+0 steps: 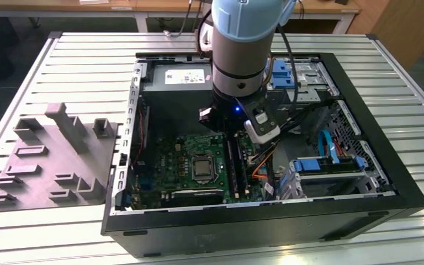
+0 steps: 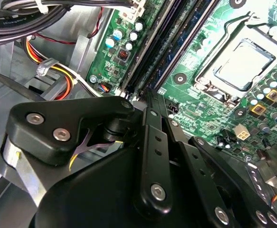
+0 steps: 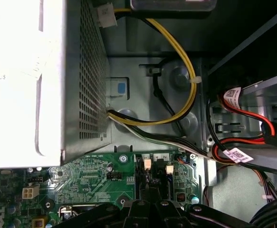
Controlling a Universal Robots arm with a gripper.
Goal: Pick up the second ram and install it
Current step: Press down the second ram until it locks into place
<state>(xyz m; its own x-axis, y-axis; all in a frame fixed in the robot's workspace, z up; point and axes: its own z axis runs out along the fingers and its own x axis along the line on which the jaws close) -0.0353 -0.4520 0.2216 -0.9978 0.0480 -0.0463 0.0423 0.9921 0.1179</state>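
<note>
Gripper (image 1: 231, 134) of black metal linkages is lowered inside the open black computer case (image 1: 256, 227), over the green motherboard (image 1: 171, 165). It is fully shut. Second ram, a long thin dark stick (image 1: 232, 164), is seen edge-on at the black slots, at 3 o'clock of the silver processor socket (image 1: 199, 165) and right under the gripper. Grey moulded plastic tray (image 1: 50, 160) is placed at 9 o'clock of the case.

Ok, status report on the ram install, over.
Gripper down at the motherboard's memory slots. Cannot tell if it holds the second ram. Orange cables beside the slots.
</note>
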